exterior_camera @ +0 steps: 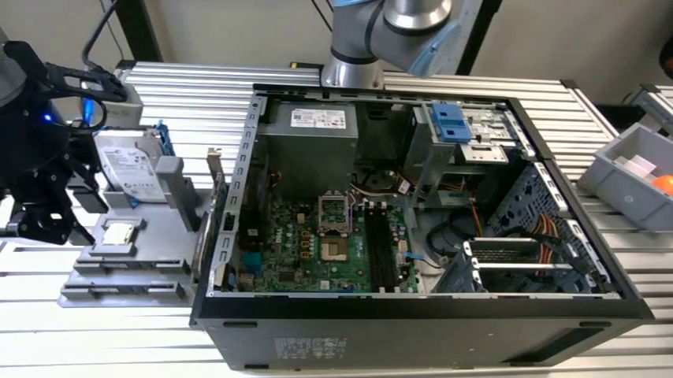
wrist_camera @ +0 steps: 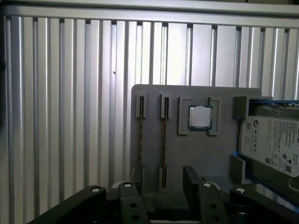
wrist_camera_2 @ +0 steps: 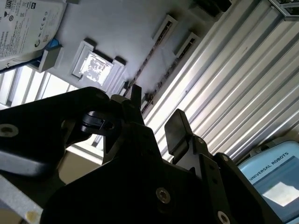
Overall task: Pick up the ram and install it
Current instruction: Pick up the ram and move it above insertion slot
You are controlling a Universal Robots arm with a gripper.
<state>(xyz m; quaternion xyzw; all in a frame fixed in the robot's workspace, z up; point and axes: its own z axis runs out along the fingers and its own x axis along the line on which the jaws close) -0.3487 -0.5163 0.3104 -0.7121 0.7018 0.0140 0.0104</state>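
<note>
Tool hangs wide open in the first wrist view, its fingers lined up either side of the ram, which stands on edge in a gray tray slot, not gripped. A neighbouring stick crowds just beside it. The square processor is on the other flank, and the blue-framed hard drive lies beyond. In the exterior view, the tray lies at nine o'clock of the open computer case, well apart from its black memory slots. A gray bin sits at three o'clock on the ribbed surface.
</note>
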